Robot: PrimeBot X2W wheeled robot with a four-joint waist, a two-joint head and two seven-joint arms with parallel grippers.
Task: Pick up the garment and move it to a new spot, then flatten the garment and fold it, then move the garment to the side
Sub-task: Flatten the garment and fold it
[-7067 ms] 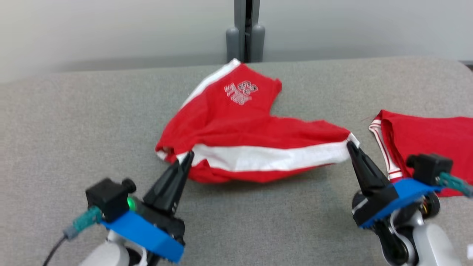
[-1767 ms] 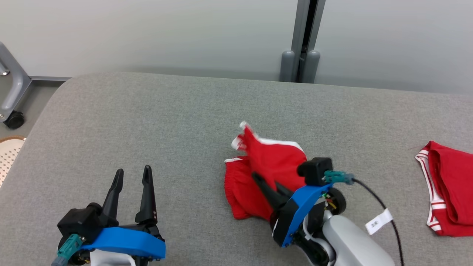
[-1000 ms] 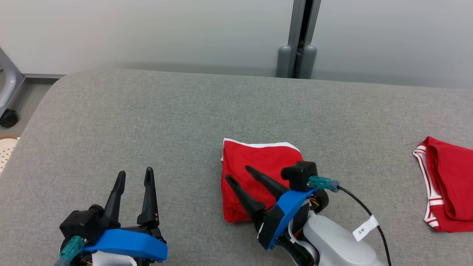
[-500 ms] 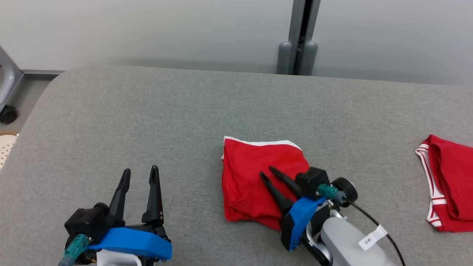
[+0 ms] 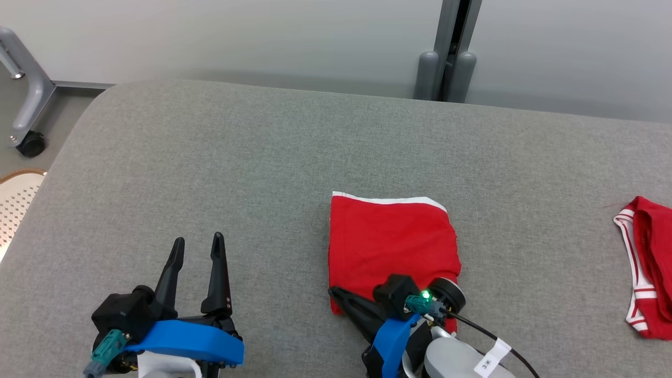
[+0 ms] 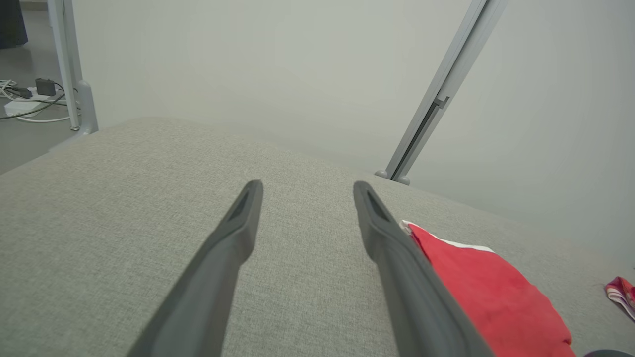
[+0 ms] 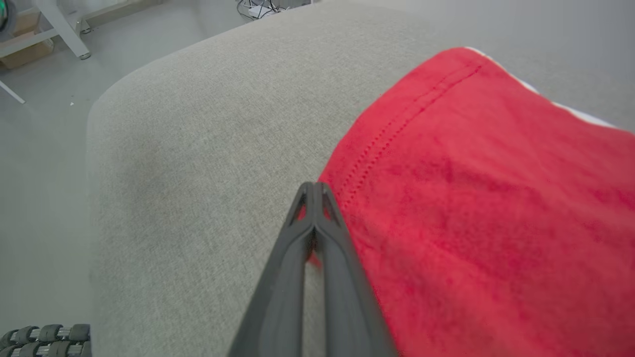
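Note:
The red garment lies folded into a flat rectangle with a white band on its far edge, at the middle of the grey padded table. My right gripper is low at the garment's near left corner, fingers pointing left. In the right wrist view the right gripper is shut along the edge of the garment, with red cloth showing between the fingers. My left gripper stands open over bare table to the left, well apart from the cloth. In the left wrist view the left gripper is empty, the garment to its right.
A second red garment with white stripes lies at the table's right edge. A grey post stands behind the table against the wall. The table's rounded left edge drops to the floor, where a wheeled frame leg stands.
My right gripper drew back from over the garment to its near left corner and went from open to shut there. The left gripper stayed open and still. The camera shifted slightly.

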